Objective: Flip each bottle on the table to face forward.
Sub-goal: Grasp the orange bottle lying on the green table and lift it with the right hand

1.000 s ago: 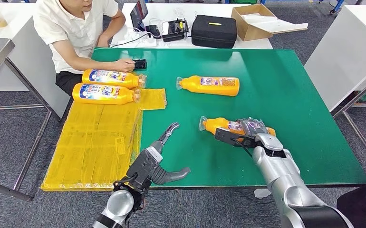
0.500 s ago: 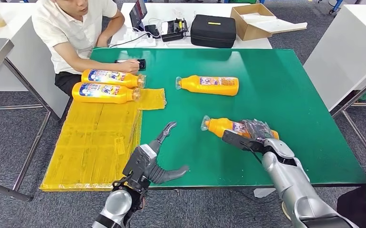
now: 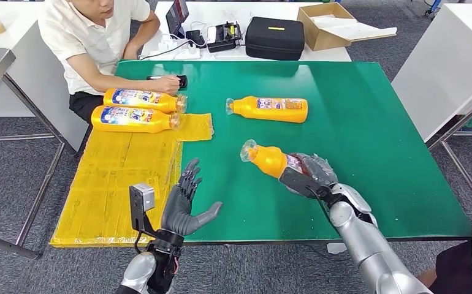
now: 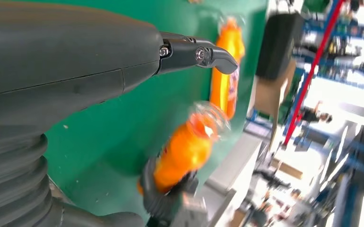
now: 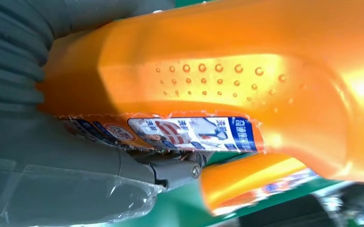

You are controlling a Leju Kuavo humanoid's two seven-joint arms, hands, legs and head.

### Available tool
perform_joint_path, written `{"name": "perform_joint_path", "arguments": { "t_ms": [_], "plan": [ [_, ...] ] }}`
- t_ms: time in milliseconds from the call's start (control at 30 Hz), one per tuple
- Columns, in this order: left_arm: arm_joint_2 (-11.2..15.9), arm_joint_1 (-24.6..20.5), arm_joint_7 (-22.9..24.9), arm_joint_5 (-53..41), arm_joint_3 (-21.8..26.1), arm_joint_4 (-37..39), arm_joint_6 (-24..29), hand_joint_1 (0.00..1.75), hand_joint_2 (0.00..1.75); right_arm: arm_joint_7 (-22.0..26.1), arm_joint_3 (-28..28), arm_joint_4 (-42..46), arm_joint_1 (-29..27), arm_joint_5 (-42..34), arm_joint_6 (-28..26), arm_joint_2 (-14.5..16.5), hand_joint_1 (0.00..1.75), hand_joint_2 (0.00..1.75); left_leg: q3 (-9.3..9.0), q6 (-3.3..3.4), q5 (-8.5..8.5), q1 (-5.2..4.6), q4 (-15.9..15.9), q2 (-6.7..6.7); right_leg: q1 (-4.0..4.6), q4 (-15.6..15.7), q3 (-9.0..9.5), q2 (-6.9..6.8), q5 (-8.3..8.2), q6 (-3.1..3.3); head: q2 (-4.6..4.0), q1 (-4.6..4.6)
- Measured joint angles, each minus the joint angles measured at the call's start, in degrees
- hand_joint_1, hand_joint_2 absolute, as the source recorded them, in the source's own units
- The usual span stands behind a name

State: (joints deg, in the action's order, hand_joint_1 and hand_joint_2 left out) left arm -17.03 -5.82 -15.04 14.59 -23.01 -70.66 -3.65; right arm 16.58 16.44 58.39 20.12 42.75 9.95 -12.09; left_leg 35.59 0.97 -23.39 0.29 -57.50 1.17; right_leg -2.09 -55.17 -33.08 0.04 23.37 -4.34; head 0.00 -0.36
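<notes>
- The right hand [image 3: 310, 174] is wrapped round the lower body of an orange bottle [image 3: 270, 160], fingers over the label and thumb underneath, so the bottle is firmly held.
- That bottle is off the green table [image 3: 356, 128] at its neck end, and the clear cap [image 3: 247, 150] points up and away from the hand, toward the far left.
- In the right wrist view, the grip sits right where the label [image 5: 194, 135] wraps the body; a patch of raised dots [image 5: 218, 78] lies just beyond the fingers.
- My guess is that the bottle is smooth, slightly squashy plastic, fairly light, with liquid that will shift as it turns.
- The glossy label looks slippery; the dotted patch and the waist beside it look the safer hold.
- A grip at mid-body, as now, seems right: near the neck it would swing, and the cap looks too small and brittle to take.
- Just beyond the held bottle, further from the hand, a second orange bottle [image 3: 269, 109] lies on its side with its label up.
- The left hand [image 3: 184, 205] hovers well apart across the table edge, fingers spread, holding nothing.
- Past that hand, two more bottles [image 3: 137, 109] lie side by side at the far end of a yellow mat [image 3: 120, 184].
- A person [image 3: 102, 37] sits at that far corner, one hand on a dark phone [image 3: 178, 80].
</notes>
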Motion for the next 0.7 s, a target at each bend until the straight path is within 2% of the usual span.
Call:
{"name": "perform_joint_path", "arguments": {
  "t_ms": [200,567,700],
  "plan": [
    [0.0,1.8,-0.6,5.6,3.0,-0.6,-0.3,0.00,1.75,1.7,2.9,3.8,1.3,-8.1,1.7,1.9,1.75,1.75,0.22,0.00,0.02,0.00,0.0,0.01,-0.02,0.0,-0.19,0.00,0.00,0.00,0.00,0.01],
    [-0.2,2.1,-0.3,7.2,4.5,-0.6,-1.5,0.00,1.75,3.0,6.2,3.8,3.9,-10.9,2.0,4.2,1.75,1.75,0.33,0.00,0.02,-0.01,0.0,0.07,-0.02,0.0,-0.27,-0.07,0.01,-0.01,0.00,0.03],
    [-0.2,1.7,-0.4,7.2,4.1,-0.3,-2.1,0.00,1.75,4.3,8.0,3.0,5.2,-12.5,3.6,6.1,1.75,1.75,0.34,-0.01,0.02,0.01,0.0,-0.03,-0.01,0.0,-0.38,0.01,0.00,0.00,0.00,0.01]
  ]
}}
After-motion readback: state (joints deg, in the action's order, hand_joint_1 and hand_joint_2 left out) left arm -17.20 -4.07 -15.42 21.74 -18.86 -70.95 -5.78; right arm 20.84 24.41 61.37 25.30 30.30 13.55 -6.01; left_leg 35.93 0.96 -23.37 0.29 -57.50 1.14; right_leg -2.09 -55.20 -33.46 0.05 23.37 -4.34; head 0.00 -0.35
